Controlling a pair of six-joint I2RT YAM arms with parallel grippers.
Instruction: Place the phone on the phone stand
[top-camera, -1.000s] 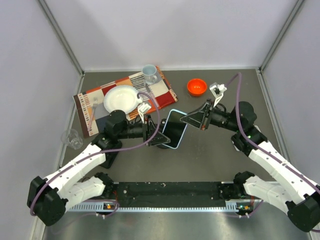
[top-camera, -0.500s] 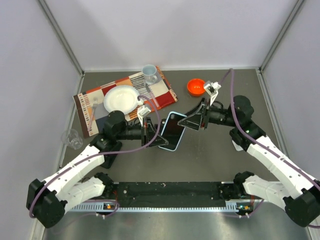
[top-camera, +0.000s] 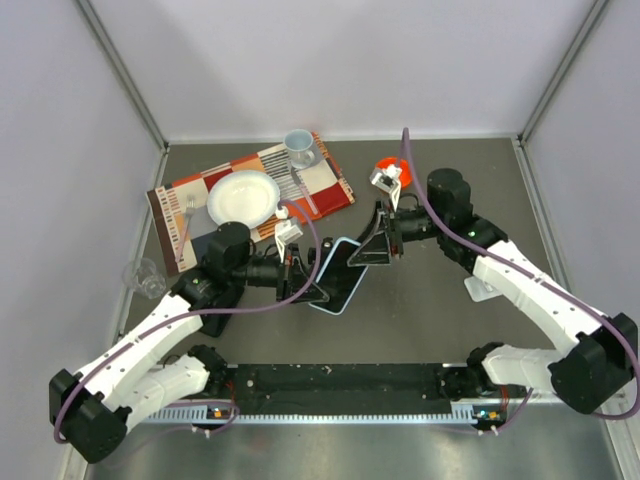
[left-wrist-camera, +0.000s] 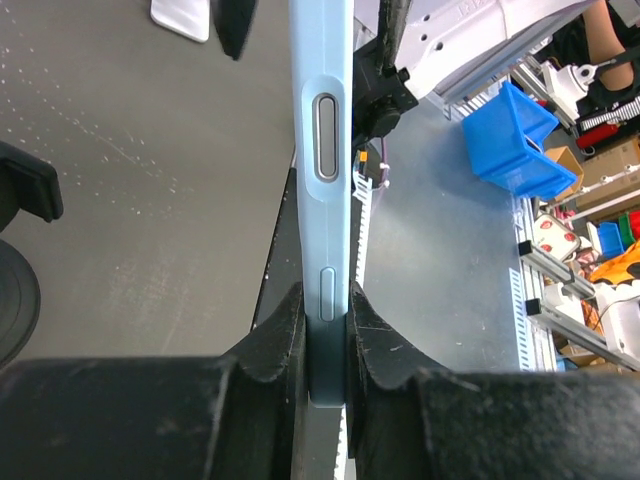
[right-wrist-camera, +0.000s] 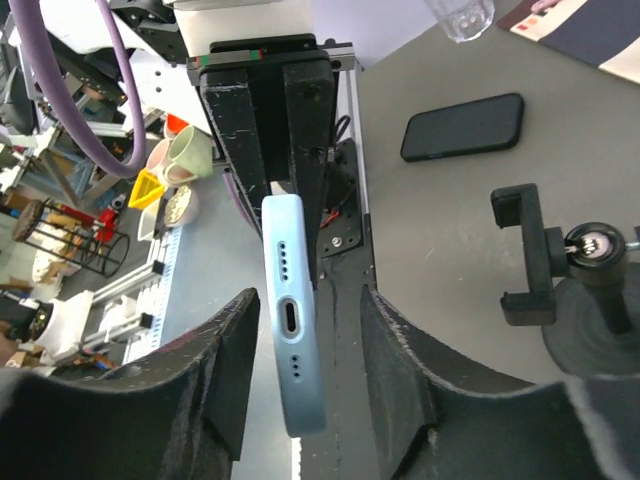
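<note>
One light blue phone (top-camera: 338, 272) is held up over the middle of the table (top-camera: 430, 310), between the two arms, its dark screen tilted towards the overhead camera. The left gripper (left-wrist-camera: 325, 300) is clamped on one end of it: in the left wrist view both fingers press flat against the phone's two faces, with the side buttons running away from them. The right gripper (right-wrist-camera: 305, 300) is spread wide around the opposite end. In its wrist view the end with the charging port sits between the two fingers (right-wrist-camera: 225, 390) with a gap showing on each side, so it has hold of nothing.

One phone stand (right-wrist-camera: 525, 255), a black clamp on a stem over a round base, stands on the table almost beneath the phone. In the overhead view I cannot make it out, as the left arm covers that area. A second phone, a dark phone (right-wrist-camera: 462, 127), lies flat on the table beyond the stand.

At the far left of the table lies one patterned placemat (top-camera: 320, 185), and on it are one white plate (top-camera: 241, 197) and one cup (top-camera: 298, 148). One orange bowl (top-camera: 392, 166) sits behind the right gripper. One clear glass (top-camera: 143, 277) stands at the left edge, and one small white object (top-camera: 481, 290) lies beside the right arm.
</note>
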